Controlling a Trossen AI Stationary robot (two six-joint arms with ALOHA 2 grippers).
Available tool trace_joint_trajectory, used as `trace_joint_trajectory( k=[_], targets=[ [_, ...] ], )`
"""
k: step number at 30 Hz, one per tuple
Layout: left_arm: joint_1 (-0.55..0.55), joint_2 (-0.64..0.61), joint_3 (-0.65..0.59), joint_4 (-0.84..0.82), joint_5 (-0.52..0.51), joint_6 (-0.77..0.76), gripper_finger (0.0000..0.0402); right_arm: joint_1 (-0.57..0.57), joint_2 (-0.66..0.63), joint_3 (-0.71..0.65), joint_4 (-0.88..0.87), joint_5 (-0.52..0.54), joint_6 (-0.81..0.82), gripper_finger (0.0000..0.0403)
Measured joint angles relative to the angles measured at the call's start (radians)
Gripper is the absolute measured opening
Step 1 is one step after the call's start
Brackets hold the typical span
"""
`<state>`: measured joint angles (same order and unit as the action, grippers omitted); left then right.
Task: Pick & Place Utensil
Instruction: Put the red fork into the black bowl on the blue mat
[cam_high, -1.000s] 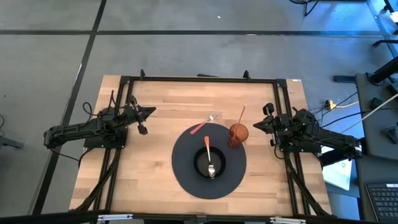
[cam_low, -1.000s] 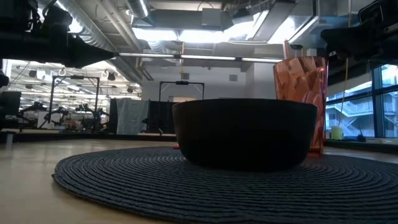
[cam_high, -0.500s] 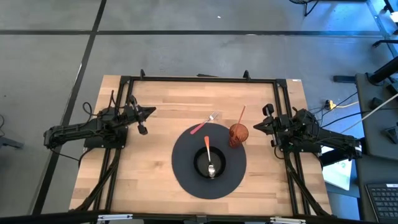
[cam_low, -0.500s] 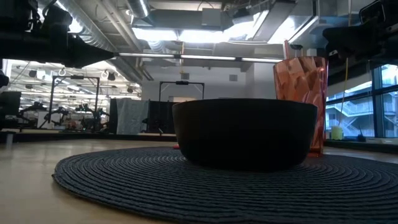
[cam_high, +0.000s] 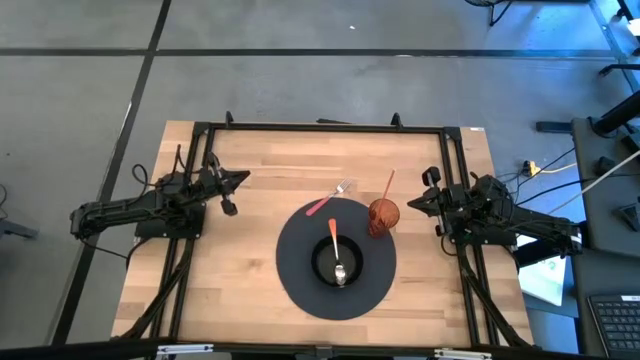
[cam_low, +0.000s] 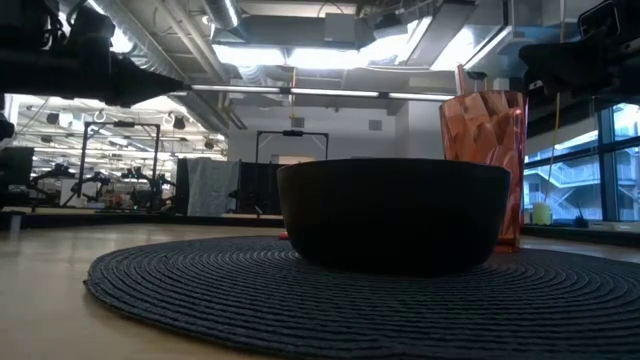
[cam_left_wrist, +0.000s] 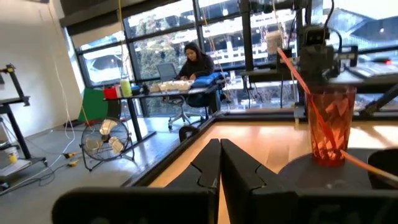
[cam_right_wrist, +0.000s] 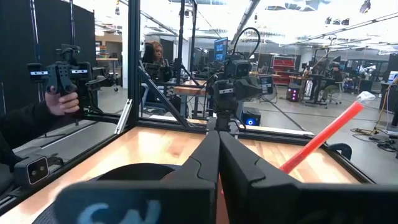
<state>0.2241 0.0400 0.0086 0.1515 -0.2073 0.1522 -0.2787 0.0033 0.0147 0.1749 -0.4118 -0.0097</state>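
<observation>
High view – left gripper (cam_high: 237, 181) and right gripper (cam_high: 413, 200) pinched together, parked at table (cam_high: 260, 160) edges.

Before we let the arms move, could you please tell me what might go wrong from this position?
The cup stands at the mat's edge with a long utensil leaning out; a reach past it could tip it. The fork lies half on the mat, half on the table, so a grasp may slip. Both grippers, left and right, are shut.

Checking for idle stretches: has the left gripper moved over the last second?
No. In the high view the left gripper sits at the same spot relative to the table frame, well clear of the round mat, fingers closed.
</observation>
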Motion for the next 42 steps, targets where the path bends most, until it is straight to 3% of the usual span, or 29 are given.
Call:
trace_joint_trajectory(
  k=[7,13,16,19,23,28,34,37,42],
  targets=[
    [0.000,0.000,0.000,0.090,0.051,-0.121,0.0008,0.000,0.000,0.000,-0.001,0.000,0.001,0.0022],
    [0.000,0.005,0.002,0.087,0.055,-0.264,0.0002,0.000,0.000,0.000,-0.002,0.000,-0.001,0.0023],
    [-0.002,0.072,0.039,0.023,0.066,-0.312,0.0001,0.000,0.000,0.000,0.000,0.003,-0.018,0.0023],
    [-0.001,0.222,0.067,-0.006,-0.008,-0.344,0.0003,0.000,0.000,0.000,0.005,0.040,-0.024,0.0023],
    [-0.002,0.499,0.171,0.004,-0.033,-0.349,0.0003,0.000,0.001,0.000,0.005,0.060,-0.020,0.0023],
    [-0.002,0.914,0.356,-0.002,-0.034,-0.293,0.0003,0.000,0.001,0.000,0.002,0.060,-0.017,0.0023],
    [-0.008,1.357,0.618,-0.147,0.023,-0.219,0.0004,0.000,0.001,0.000,-0.018,0.060,-0.008,0.0023],
    [-0.029,1.496,0.717,-0.170,0.036,-0.178,0.0011,0.000,0.001,0.000,-0.023,0.060,-0.009,0.0023],
    [-0.080,1.618,0.844,-0.206,0.092,-0.166,0.0055,0.000,0.001,0.000,-0.023,0.060,-0.011,0.0023]
  ],
)
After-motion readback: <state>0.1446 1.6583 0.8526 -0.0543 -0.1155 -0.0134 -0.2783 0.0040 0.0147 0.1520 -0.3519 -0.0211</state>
